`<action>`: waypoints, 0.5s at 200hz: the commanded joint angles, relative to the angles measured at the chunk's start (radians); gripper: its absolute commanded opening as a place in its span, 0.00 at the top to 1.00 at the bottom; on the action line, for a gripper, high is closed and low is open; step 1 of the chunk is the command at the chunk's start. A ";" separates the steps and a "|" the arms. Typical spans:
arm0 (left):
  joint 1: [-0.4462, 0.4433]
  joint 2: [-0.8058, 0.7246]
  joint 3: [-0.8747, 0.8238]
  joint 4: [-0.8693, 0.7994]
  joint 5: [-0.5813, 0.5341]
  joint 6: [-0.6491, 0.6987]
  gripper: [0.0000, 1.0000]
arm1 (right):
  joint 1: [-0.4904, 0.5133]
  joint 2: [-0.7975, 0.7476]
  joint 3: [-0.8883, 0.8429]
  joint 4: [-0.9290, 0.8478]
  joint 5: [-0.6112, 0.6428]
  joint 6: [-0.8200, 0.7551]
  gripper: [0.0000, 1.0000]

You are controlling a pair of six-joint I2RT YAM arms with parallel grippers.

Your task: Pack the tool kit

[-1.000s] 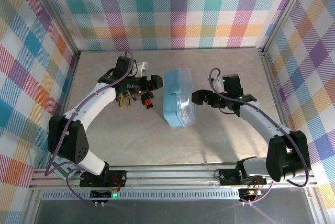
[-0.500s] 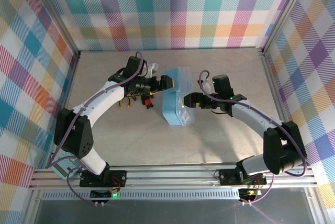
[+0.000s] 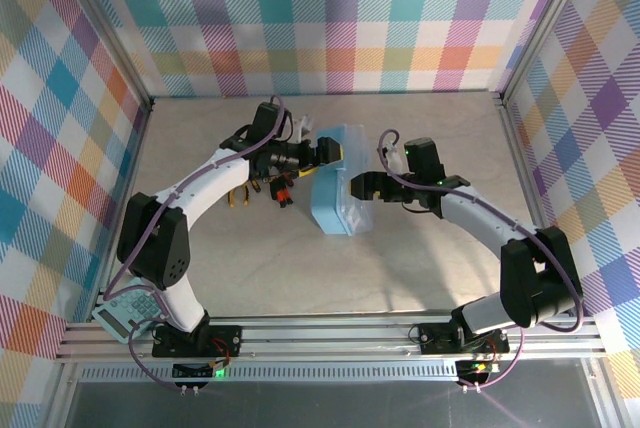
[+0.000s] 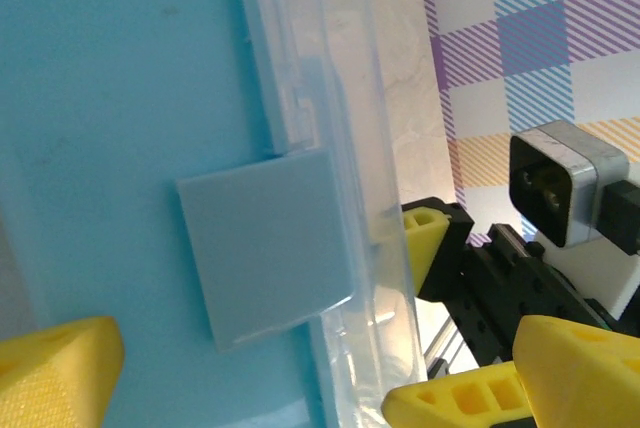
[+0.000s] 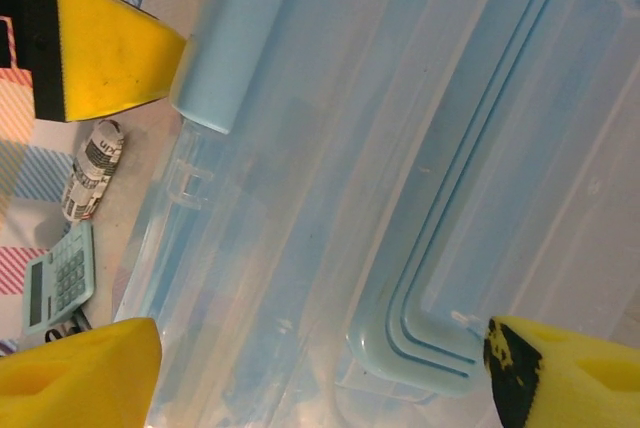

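Your light-blue plastic case [image 3: 332, 210] lies mid-counter [image 3: 300, 278] on a mottled beige surface. It is a smooth oblong box under a clear, ridged lid [image 5: 300, 178]. Your left tool [image 3: 327, 152] is spread wide at the case's far left corner. Its yellow wedge fingertips straddle the lid's edge beside a flat grey-blue square latch [image 4: 265, 243]. Your right tool [image 3: 362, 188] also stands wide, over the lid by the moulded U-shaped blue handle [image 5: 440, 278]. Orange-handled pliers [image 3: 237, 197] and red-handled screwdrivers [image 3: 283, 192] lie on the counter just left of the case.
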 commanded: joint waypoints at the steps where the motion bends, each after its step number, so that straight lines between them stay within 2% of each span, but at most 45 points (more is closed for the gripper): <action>1: -0.012 0.019 0.031 0.019 0.040 -0.032 0.00 | 0.000 0.008 0.042 -0.048 0.053 -0.034 0.14; 30: -0.013 0.020 0.042 0.056 0.050 -0.040 0.00 | -0.003 0.020 0.065 -0.047 0.087 -0.036 0.17; 49: -0.014 0.021 0.044 0.061 0.054 -0.046 0.00 | -0.012 0.032 0.079 -0.031 0.098 -0.024 0.25; 100: -0.015 0.045 0.040 0.072 0.059 -0.053 0.00 | -0.023 0.126 0.142 -0.008 0.062 -0.016 0.29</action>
